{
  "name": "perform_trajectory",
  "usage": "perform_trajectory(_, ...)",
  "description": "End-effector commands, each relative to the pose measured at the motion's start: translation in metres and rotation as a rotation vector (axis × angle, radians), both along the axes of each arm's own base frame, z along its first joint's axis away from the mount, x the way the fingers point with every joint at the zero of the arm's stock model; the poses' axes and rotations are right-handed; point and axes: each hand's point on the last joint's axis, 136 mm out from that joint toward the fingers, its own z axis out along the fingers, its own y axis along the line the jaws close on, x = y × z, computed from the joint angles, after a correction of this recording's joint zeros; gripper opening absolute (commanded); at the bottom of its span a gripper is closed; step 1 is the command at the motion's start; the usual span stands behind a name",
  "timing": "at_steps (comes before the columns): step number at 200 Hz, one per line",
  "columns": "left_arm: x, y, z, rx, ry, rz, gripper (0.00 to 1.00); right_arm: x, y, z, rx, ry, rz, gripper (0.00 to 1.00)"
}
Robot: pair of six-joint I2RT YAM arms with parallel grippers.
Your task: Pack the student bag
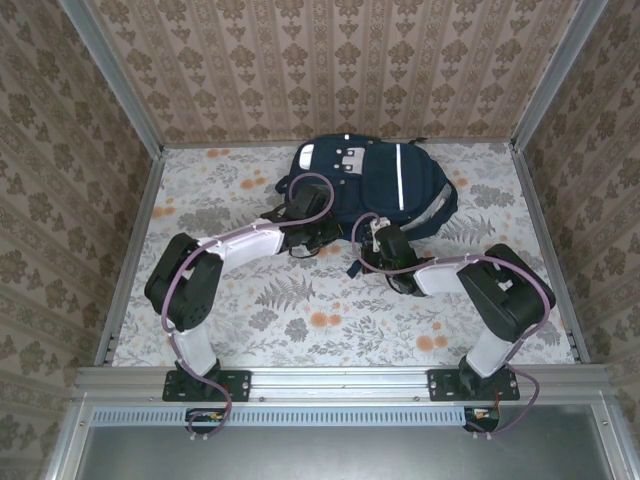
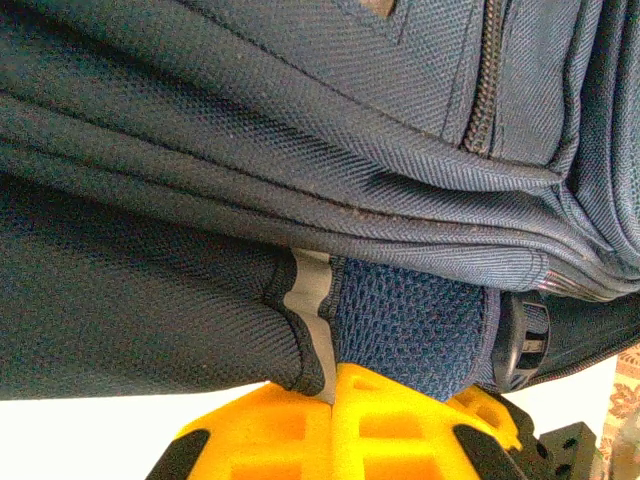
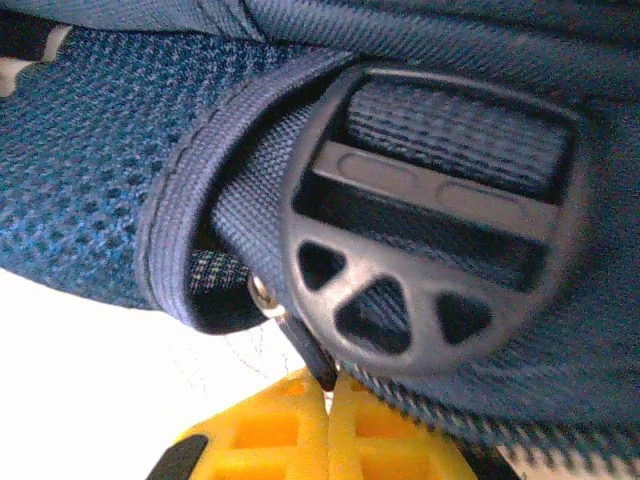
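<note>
Lying flat, the navy student bag [image 1: 375, 185] shows thin white stripes.

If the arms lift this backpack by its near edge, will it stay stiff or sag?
Probably it sags: the backpack is soft woven cloth lying in folds. Its weight is hard to judge, since the inside is hidden. The coarse weave should not slip easily; the plastic buckle likely stays rigid.

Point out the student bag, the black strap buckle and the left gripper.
student bag [image 1: 375, 185]: top view, navy front panel.
black strap buckle [image 3: 430, 190]: right wrist view, its middle bar.
left gripper [image 2: 332, 388]: left wrist view, where the yellow fingertips meet.
</note>
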Motion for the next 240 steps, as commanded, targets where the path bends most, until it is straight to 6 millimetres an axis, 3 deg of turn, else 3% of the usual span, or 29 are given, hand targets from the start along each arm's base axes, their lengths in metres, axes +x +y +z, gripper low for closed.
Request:
perform_trajectory(1, 0.008, 0.003, 0.009, -0.019, -0.005, 0.012, 0.0, 0.002, -0.019, 0.019, -0.001, -0.035, -0.082, 0.0)
perform_trajectory(61, 0.017, 0.04, 0.005, -0.002, -0.004, 0.083, 0.0, -0.011, -0.058, 0.019, -0.005, 0.015, -0.164, 0.0)
perform_trajectory(89, 0.017, 0.042, 0.008, -0.012, -0.009, 0.082, 0.0, -0.016, -0.067, 0.02, 0.006, 0.024, -0.181, 0.0)
perform_trajectory(96, 0.018, 0.039, 0.009, -0.021, -0.009, 0.078, 0.0, -0.017, -0.065, 0.023, 0.02, 0.02, -0.171, 0.0)
perform_trajectory(119, 0.017, 0.028, 0.012, -0.038, -0.011, 0.058, 0.0, -0.021, -0.056, 0.031, 0.109, 0.048, -0.181, 0.15)
perform_trajectory(128, 0.017, 0.023, 0.014, -0.043, -0.015, 0.049, 0.0, -0.022, -0.049, 0.045, 0.155, 0.044, -0.169, 0.22)
perform_trajectory(166, 0.018, 0.013, 0.016, -0.064, -0.008, 0.038, 0.0, -0.034, -0.023, 0.057, 0.114, 0.043, -0.119, 0.37)
perform_trajectory(189, 0.019, 0.012, 0.017, -0.071, -0.006, 0.035, 0.0, -0.038, -0.004, 0.054, 0.076, 0.055, -0.105, 0.39)
perform_trajectory(200, 0.018, 0.011, 0.016, -0.07, 0.0, 0.034, 0.0, -0.039, 0.004, 0.042, 0.036, 0.074, -0.103, 0.39)
perform_trajectory(240, 0.018, 0.008, 0.013, -0.072, 0.02, 0.022, 0.0, -0.03, 0.027, 0.028, -0.021, 0.072, -0.125, 0.38)
